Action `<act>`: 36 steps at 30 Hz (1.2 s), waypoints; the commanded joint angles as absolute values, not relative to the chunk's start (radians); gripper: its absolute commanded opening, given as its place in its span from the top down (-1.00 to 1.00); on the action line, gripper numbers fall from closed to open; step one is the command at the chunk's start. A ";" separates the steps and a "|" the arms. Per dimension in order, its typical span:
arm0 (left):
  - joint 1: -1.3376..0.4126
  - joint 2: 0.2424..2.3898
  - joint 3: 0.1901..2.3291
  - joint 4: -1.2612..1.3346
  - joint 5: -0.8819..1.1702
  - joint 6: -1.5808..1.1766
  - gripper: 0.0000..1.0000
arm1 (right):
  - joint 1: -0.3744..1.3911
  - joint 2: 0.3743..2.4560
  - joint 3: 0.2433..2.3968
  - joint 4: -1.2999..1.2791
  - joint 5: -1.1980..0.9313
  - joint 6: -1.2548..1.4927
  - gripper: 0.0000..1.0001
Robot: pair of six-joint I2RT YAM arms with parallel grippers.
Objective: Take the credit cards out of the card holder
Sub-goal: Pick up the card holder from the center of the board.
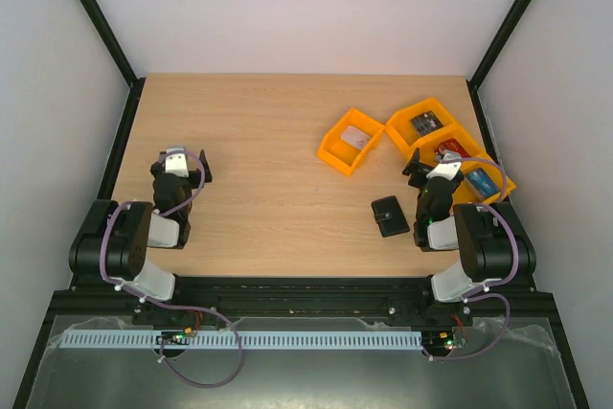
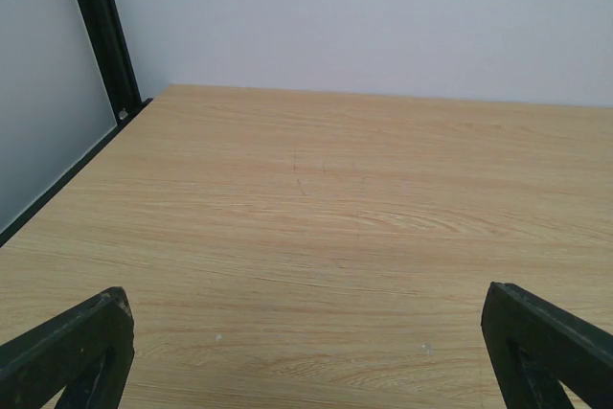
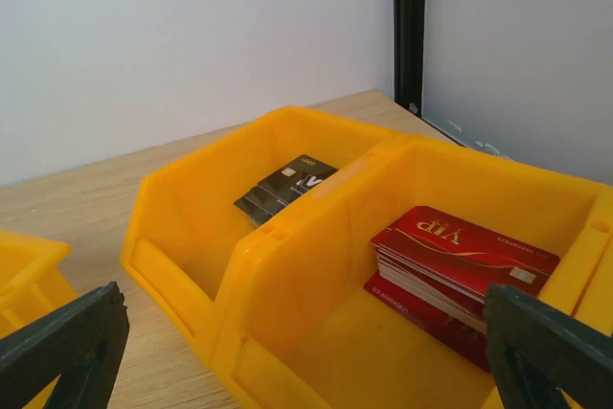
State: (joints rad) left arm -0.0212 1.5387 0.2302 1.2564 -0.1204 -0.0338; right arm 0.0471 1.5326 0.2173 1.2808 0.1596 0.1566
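The card holder [image 1: 389, 215] is a small black wallet lying closed on the wooden table, just left of my right arm. No credit cards show in it. My right gripper [image 1: 433, 164] is open behind and to the right of the holder, at the near edge of the orange bins. Nothing is between its fingers [image 3: 72, 337]. In the right wrist view the right gripper [image 3: 305, 332] faces a stack of red cards [image 3: 460, 254] and some black cards [image 3: 285, 185]. My left gripper [image 1: 180, 164] [image 2: 305, 332] is open over bare table at the left, far from the holder.
Several orange bins stand at the back right: one [image 1: 351, 141] holds a pale card, one [image 1: 426, 122] black cards, one [image 1: 458, 150] red cards, and one [image 1: 484, 181] something blue. A shared orange wall [image 3: 316, 193] divides two of them. Black frame posts [image 2: 101, 31] stand at the corners.
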 commanded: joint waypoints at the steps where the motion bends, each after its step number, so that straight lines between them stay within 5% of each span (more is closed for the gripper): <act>1: -0.020 1.537 0.244 1.279 -0.112 -0.041 -0.99 | 0.043 1.533 0.221 1.289 0.167 0.144 -0.97; 8: 0.008 1.534 0.259 1.251 -0.050 -0.054 -0.99 | 0.043 1.537 0.229 1.276 0.162 0.143 -0.97; 11: 0.037 1.464 0.367 1.014 -0.001 -0.073 -0.99 | 0.035 1.490 0.252 1.226 0.154 0.152 -0.97; 19: 0.061 1.342 1.015 -0.020 0.165 0.023 -0.99 | 0.037 1.203 0.783 0.175 -0.215 0.291 -0.96; 23: 0.061 1.309 1.215 -0.364 0.269 0.027 -0.99 | 0.061 1.200 0.908 -0.184 -0.212 0.462 -0.62; 29: 0.061 1.271 1.271 -0.601 0.540 0.012 -0.99 | 0.248 1.338 0.955 -0.610 0.000 0.582 -0.20; 36: 0.060 1.270 1.189 -0.626 0.682 -0.032 -0.99 | 0.282 1.340 0.795 -0.634 0.005 0.632 -0.26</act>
